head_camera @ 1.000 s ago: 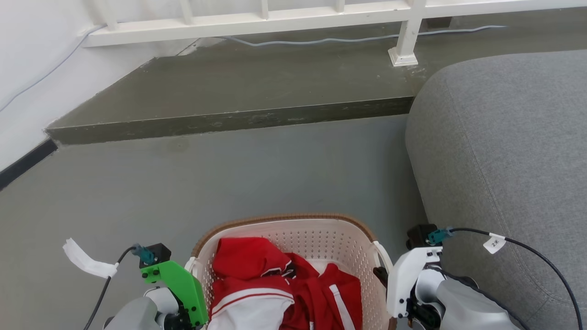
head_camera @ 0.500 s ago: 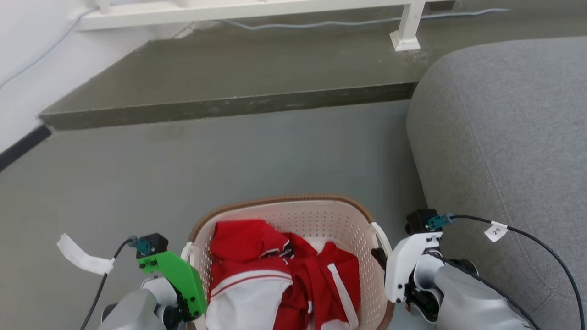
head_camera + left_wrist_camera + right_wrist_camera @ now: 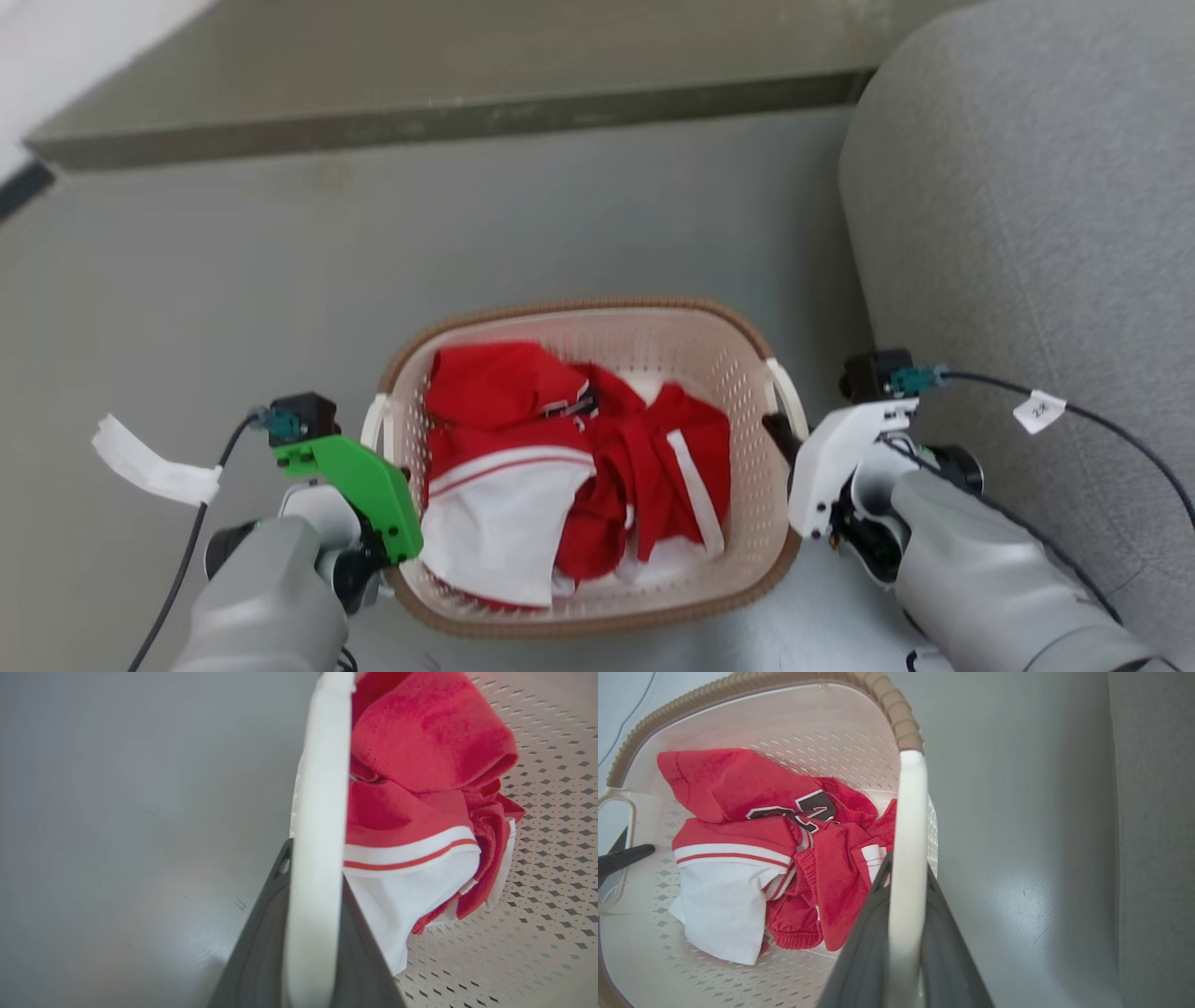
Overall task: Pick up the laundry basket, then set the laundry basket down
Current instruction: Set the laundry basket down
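Observation:
The laundry basket (image 3: 569,308), cream and perforated with a brown woven-look rim, sits low in the middle of the head view and holds red and white clothes (image 3: 560,448). My left gripper (image 3: 383,443) is at its left handle (image 3: 373,420). In the left wrist view its dark fingers (image 3: 261,942) are clamped on the white handle bar (image 3: 317,812). My right gripper (image 3: 780,434) is at the right handle (image 3: 786,392), and its fingers (image 3: 864,952) squeeze that handle (image 3: 909,812). Whether the basket's base touches the floor I cannot tell.
A grey sofa (image 3: 1027,233) stands close along the basket's right side. A raised dark step (image 3: 448,121) crosses the back, with a white wall and dark skirting (image 3: 19,182) at far left. Grey floor (image 3: 233,280) lies open to the left and ahead.
The whole head picture has slid upward, so the camera has tilted down; the white railing has left the frame. Both grippers stay on the basket's handles, and more of the basket shows.

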`<state>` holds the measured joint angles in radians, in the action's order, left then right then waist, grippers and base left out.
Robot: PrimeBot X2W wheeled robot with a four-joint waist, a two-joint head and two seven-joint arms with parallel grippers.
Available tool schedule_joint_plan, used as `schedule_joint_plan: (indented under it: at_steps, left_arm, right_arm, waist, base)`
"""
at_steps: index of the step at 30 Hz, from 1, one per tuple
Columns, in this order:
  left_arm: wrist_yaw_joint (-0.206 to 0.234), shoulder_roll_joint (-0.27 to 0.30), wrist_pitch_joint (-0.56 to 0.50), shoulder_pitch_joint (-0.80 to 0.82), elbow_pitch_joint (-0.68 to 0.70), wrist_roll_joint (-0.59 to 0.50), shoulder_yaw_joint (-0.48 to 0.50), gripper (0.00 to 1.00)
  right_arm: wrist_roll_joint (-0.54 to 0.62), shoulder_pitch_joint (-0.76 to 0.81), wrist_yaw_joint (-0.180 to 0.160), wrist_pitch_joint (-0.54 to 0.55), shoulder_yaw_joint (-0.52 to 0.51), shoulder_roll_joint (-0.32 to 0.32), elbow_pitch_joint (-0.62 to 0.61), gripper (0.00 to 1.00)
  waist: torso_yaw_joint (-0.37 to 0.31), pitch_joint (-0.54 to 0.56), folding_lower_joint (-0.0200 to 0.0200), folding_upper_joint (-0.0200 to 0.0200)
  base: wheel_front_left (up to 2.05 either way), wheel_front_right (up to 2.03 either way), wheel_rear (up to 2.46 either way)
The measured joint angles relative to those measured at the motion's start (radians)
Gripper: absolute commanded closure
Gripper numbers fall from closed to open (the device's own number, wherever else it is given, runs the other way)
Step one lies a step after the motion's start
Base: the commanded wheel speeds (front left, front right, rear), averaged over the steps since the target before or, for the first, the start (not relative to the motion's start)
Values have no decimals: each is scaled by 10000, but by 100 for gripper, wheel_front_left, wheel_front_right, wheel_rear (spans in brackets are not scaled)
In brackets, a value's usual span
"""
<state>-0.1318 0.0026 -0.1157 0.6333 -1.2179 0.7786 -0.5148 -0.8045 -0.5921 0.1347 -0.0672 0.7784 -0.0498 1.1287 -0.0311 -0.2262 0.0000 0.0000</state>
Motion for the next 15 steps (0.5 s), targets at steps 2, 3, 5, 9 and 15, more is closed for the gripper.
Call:
schedule_joint_plan:
  at_steps: [2, 3, 5, 9, 15]
  left_arm:
    - [6, 0, 146, 124, 21, -4, 0, 100]
    - [8, 0, 213, 179, 31, -4, 0, 100]
    - [19, -2, 303, 303, 46, -17, 0, 100]
    - [130, -4, 591, 640, 104, -27, 4, 100]
    - [234, 0, 886, 1100, 182, -86, 23, 100]
  right_arm:
    - [40, -156, 2, -84, -15, -15, 6, 100]
    - [48, -228, 2, -128, -15, -27, 6, 100]
    - [56, -385, 2, -203, -13, -52, 13, 100]
    - [153, -825, 4, -351, -10, -84, 21, 100]
    - [219, -1387, 4, -556, -21, -125, 40, 100]
  waist:
    - [4, -258, 0, 0]
    - [7, -388, 0, 0]
    - [15, -657, 0, 0]
    - [38, -1345, 0, 0]
    - [55, -2190, 1, 0]
  base:
    - [0, 0, 0]
    - [0, 0, 0]
    - [0, 0, 0]
    - [0, 0, 0]
    - [0, 0, 0]
